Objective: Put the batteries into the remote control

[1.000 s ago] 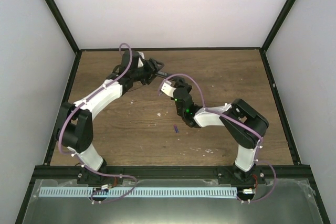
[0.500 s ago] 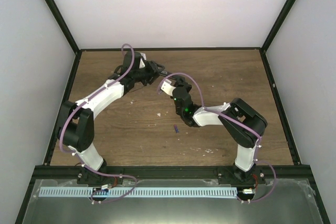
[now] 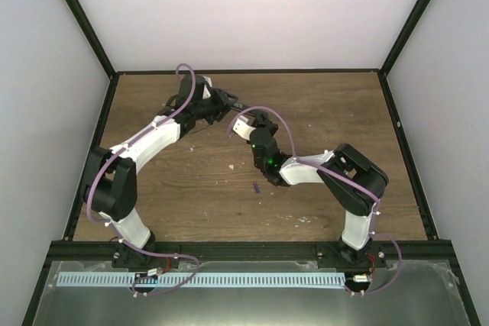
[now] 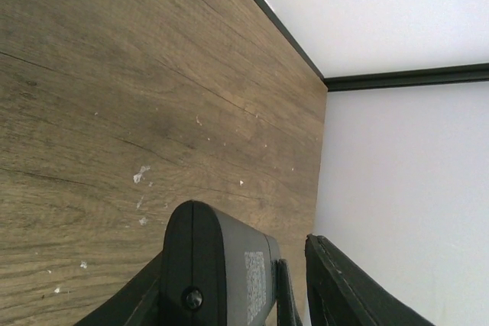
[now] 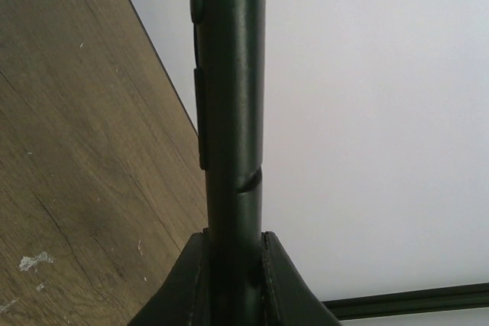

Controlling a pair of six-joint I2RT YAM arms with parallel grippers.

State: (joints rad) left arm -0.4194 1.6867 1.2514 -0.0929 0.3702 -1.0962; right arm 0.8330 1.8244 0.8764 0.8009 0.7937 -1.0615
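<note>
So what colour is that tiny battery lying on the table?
The battery is purple-blue, clearest in the top external view.

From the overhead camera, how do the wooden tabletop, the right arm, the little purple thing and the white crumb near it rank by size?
1. Wooden tabletop
2. Right arm
3. Purple battery and white crumb: both tiny, the battery larger.

wood-grain table [image 3: 191,196] between plain white walls [image 3: 252,13]

Remote control [image 5: 229,112]: slim black bar, raised off bench [image 3: 344,112] toward far edge, one end clamped by right gripper [image 5: 233,243]. Purple-blue battery [image 3: 256,186]: lying flat, nearer near edge.
</note>
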